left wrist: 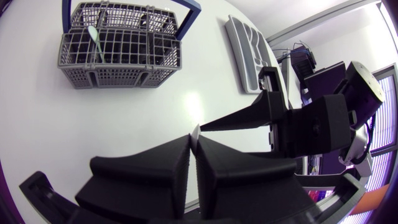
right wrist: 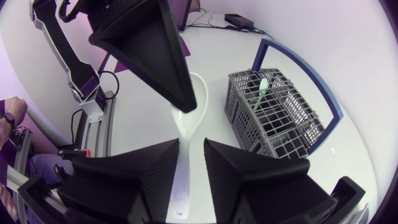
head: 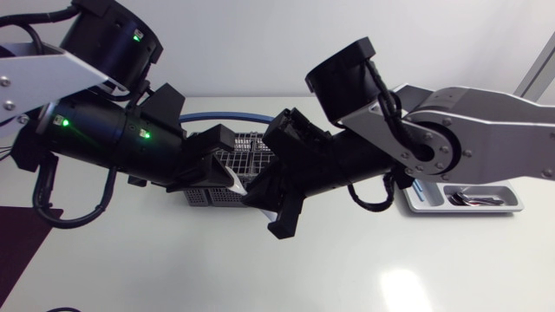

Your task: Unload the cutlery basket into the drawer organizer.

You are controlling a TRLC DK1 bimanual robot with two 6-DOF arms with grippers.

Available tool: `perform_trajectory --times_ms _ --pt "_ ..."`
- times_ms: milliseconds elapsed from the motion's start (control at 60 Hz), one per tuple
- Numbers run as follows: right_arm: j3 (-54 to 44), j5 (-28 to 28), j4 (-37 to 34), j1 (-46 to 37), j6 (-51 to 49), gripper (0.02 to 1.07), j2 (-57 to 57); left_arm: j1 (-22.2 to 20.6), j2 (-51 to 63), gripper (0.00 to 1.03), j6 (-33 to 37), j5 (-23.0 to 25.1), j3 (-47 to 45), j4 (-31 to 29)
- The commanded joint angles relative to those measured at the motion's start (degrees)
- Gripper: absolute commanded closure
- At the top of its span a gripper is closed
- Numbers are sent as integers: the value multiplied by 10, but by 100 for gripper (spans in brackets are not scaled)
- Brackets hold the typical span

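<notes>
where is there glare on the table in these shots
Head view: a bright patch on the bare table. Left wrist view: a glare patch between the basket and the left gripper. Right wrist view: none obvious around the spoon.

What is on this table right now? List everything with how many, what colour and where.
Table: one, white, under everything.
Cutlery basket: one, grey with a blue handle, mid-table.
Green spoon: one, pale green, standing in the basket.
White spoon: one, white, in the air beside the basket, between the two grippers.
Drawer organizer: one, grey, towards the table's right side.
Cutlery: number unclear, dark metal, lying in the organizer.
Left gripper: one, black, shut on the white spoon's bowl end.
Right gripper: one, black, open, with the spoon's handle between its fingers.
</notes>
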Motion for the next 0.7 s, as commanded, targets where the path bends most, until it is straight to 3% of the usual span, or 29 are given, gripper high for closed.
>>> perform_trajectory --times_ms 0,150,300,417,517,683 --pt "16 -4 -4 3 10 84 17 -5 5 95 -9 2 14 0" --pt "15 -15 -4 1 12 102 15 -6 5 92 -10 2 13 1" --pt "11 -17 -6 -3 13 102 11 -5 2 88 -12 2 13 1" --pt "8 -23 -13 -4 13 102 8 -6 -1 77 -14 3 18 1" --pt "3 -26 -16 -4 12 102 5 -6 -1 59 -20 17 23 1" --pt "-3 -36 -22 -5 12 102 2 4 -10 46 -30 17 41 3"
